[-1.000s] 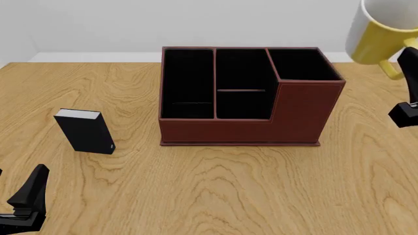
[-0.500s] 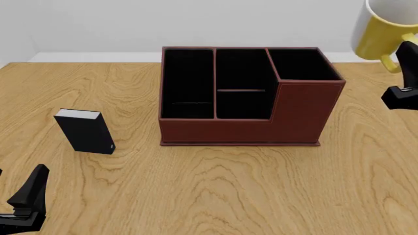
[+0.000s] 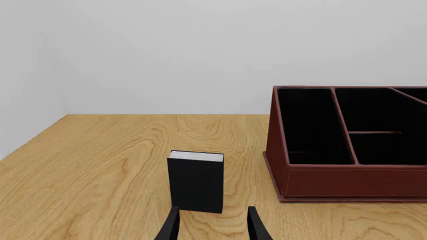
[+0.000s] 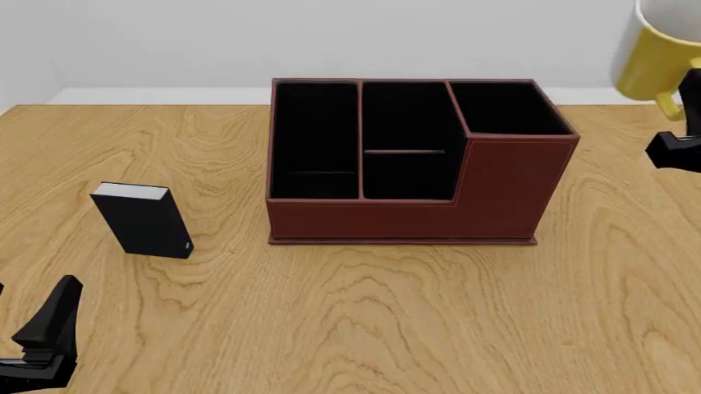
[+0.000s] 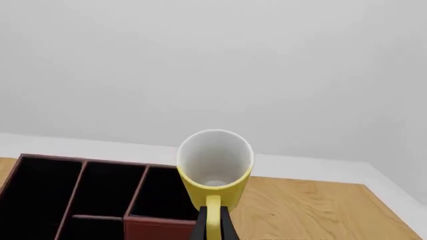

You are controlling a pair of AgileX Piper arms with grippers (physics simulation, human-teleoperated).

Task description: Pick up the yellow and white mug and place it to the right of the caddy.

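A: Where is the yellow and white mug (image 4: 661, 57) right now?

B: Up in the air, hanging from the right gripper (image 5: 212, 231). The gripper's fingers are clamped on the yellow loop handle, and the mug sits just beyond the fingertips, its white inside open toward the wrist camera.

A: And the caddy (image 4: 422, 164)?

B: On the table (image 4: 362, 320), below and to the left of that gripper. In the front view the mug is above and to the right of the caddy's back right corner, well clear of the table.

A: What about the other arm?

B: The left gripper (image 3: 212, 226) is low over the table with its fingers spread apart, gripping nothing. A small black box (image 3: 195, 182) stands upright just ahead of it, and the caddy lies ahead and to its right.
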